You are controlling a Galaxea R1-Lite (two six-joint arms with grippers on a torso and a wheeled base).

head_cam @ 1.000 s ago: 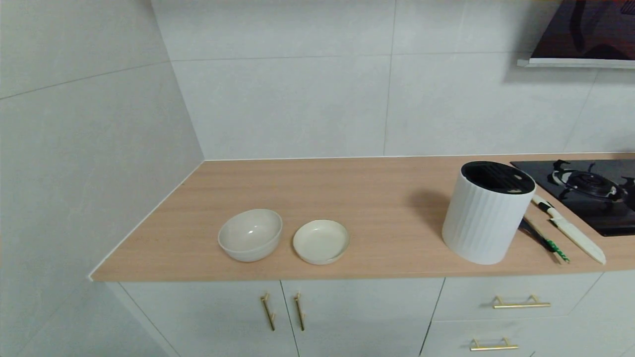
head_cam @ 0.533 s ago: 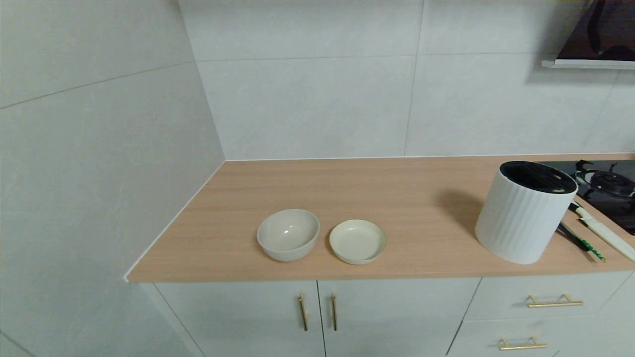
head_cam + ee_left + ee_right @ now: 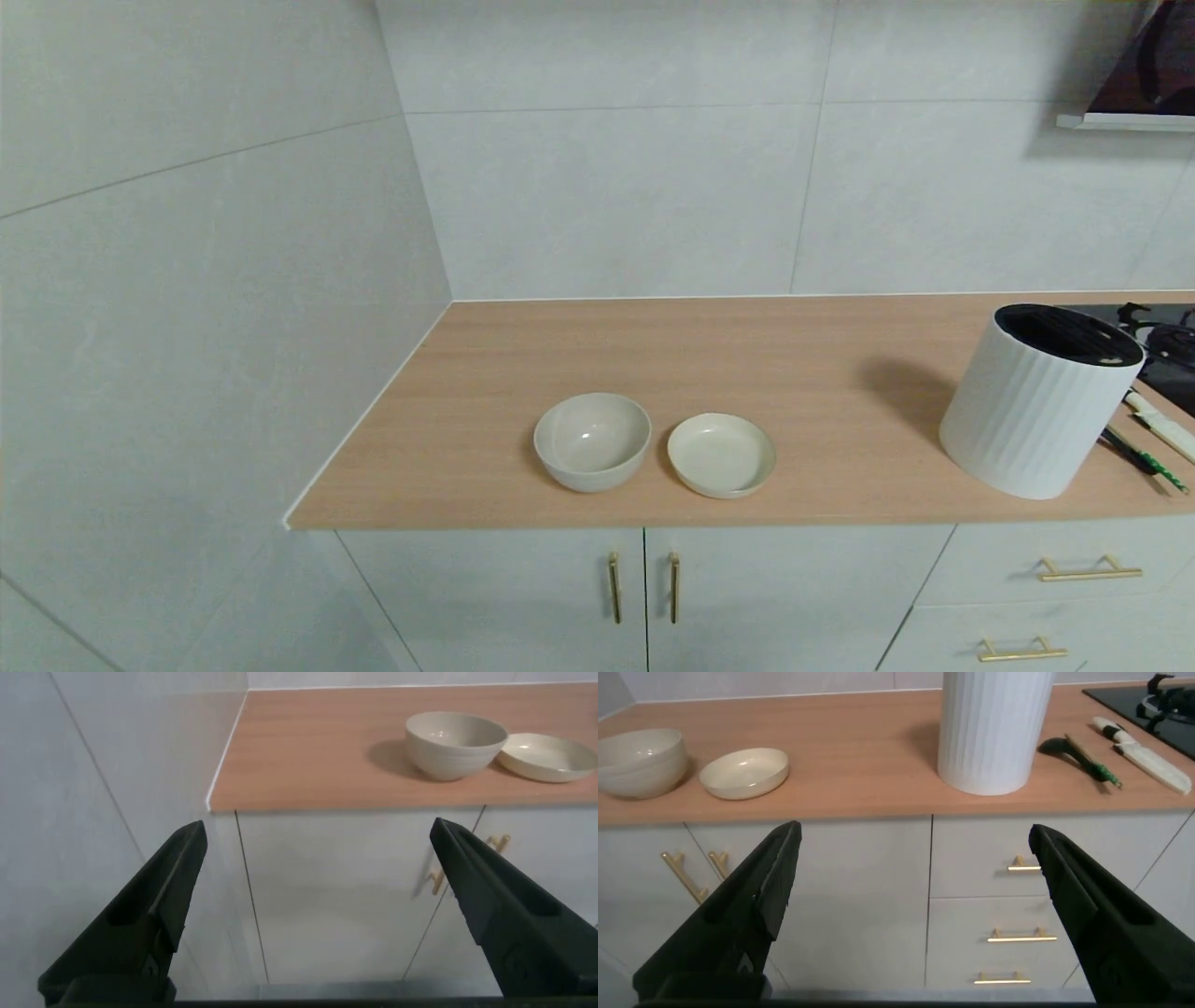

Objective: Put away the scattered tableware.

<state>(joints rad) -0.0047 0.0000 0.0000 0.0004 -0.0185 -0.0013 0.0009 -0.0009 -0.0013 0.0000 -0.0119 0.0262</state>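
White tiled walls meet in a corner behind a wood-topped table that sits on pale cupboards. On it, from largest to smallest, are a ribbed white holder near the hob, a deep bowl near the front edge, and a shallow dish just beside the bowl. Beyond the holder lie a pale knife and a dark, green-tipped utensil.

The left jaws and right jaws both stand wide apart and empty, low in front of the cupboard doors. This looks like the approach, with nothing picked up yet. Each arm should rise above the table's edge before reaching in. The left jaws would do best to pinch the bowl by its rim, since its wall curves away. The right jaws suit the flat-lying knife, taken by the handle.

The head view cuts off the knife and utensil. The holder's dark slots are hard to read. I cannot tell whether the utensil is a pair of chopsticks or a spoon. The cupboard doors hide what is inside.
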